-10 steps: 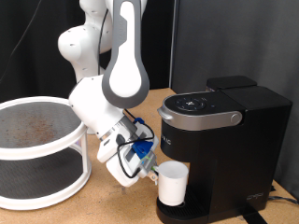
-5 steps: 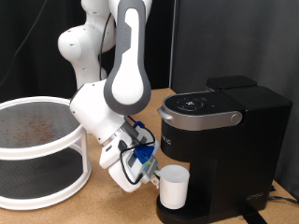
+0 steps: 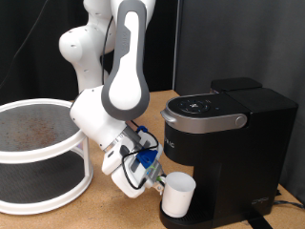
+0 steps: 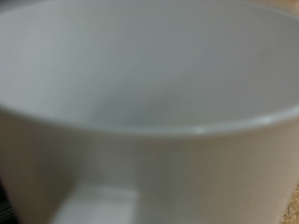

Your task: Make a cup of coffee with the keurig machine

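The gripper (image 3: 157,178) sits low beside the small plain white mug (image 3: 178,195) at its handle side — can't tell whether it's clamped on it or loose, the fingers are hidden. The mug fills the wrist view (image 4: 149,84) and stands at the foot of the tall boxy black coffee maker (image 3: 224,153), under the brew head. Looks like the cup-placing step. One mug, one machine, one white round two-tier stand (image 3: 38,157) on the wooden worktop (image 3: 105,212).
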You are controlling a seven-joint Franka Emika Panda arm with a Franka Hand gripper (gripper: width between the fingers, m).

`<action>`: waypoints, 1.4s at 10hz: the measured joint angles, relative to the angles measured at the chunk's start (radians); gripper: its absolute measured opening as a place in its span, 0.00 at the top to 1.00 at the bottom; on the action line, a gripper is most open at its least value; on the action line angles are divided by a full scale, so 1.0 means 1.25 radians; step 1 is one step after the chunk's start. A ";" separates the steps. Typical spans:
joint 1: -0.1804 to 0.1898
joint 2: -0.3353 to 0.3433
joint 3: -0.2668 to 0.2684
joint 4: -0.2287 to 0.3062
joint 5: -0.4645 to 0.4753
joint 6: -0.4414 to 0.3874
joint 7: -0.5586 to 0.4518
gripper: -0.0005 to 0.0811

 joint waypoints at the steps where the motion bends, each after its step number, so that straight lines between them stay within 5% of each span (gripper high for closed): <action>1: -0.004 0.000 0.000 -0.001 0.000 -0.006 -0.003 0.80; 2: -0.009 0.000 0.000 -0.004 -0.004 -0.011 -0.004 0.58; 3: -0.013 0.000 -0.003 -0.008 -0.018 -0.013 -0.002 0.58; 5: -0.022 -0.010 -0.024 -0.026 -0.129 -0.017 0.066 0.19; 6: -0.028 -0.026 -0.043 -0.039 -0.189 -0.032 0.094 0.19; 7: -0.036 -0.049 -0.063 -0.052 -0.243 -0.054 0.113 0.06; 12: -0.063 -0.219 -0.154 -0.115 -0.488 -0.091 0.208 0.01; 14: -0.063 -0.219 -0.152 -0.116 -0.501 -0.088 0.208 0.01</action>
